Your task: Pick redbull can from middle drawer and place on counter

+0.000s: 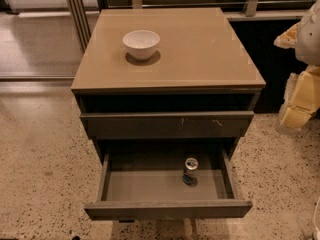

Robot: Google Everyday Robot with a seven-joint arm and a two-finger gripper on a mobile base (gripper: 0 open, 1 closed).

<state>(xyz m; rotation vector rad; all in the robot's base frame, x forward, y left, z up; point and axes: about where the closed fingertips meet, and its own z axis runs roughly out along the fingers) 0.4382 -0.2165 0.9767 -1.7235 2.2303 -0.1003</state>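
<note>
- inside the open drawer [145, 184], right of centre, the can [190, 170] is shown upright on its grey base.
- on the counter [205, 49], left of centre, a white bowl [141, 44] is set.
- at the right edge, the gripper [299, 101] is held well apart from the can; it is fully open.

Arm shell [312, 31]: white, rounded casing at the right edge.
Pincer [298, 104]: pale yellow, blocky parts just below that shell.
</note>
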